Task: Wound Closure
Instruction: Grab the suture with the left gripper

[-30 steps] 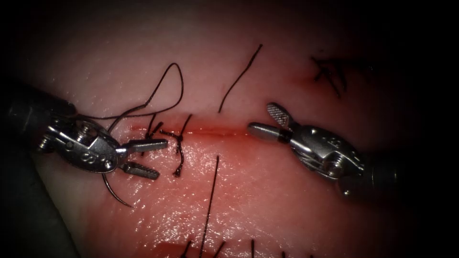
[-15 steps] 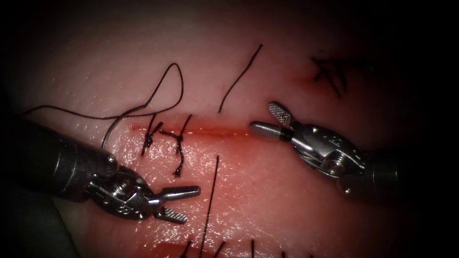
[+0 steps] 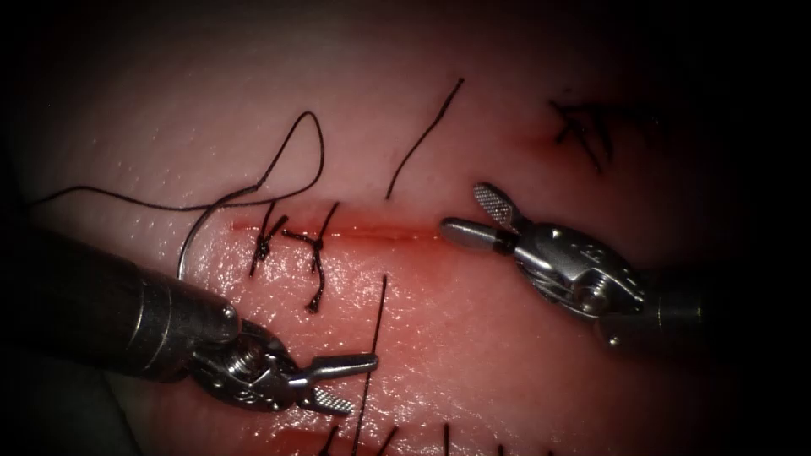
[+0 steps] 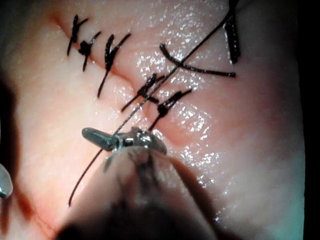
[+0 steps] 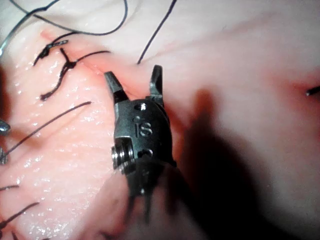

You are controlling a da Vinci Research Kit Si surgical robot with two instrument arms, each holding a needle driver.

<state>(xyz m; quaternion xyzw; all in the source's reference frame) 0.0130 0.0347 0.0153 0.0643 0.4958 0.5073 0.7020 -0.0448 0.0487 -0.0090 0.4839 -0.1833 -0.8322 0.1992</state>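
Below the cut (image 3: 338, 230), left tool (image 3: 348, 384) fingers gape empty; right tool (image 3: 469, 211) likewise

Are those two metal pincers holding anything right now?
No. The left tool and the right tool both stand open, holding nothing; the needle lies loose at the cut's left end.

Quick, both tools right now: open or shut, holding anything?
Left tool: jaws open, holding nothing, near a loose thread below the cut.
Right tool: jaws open, holding nothing, at the cut's right end.
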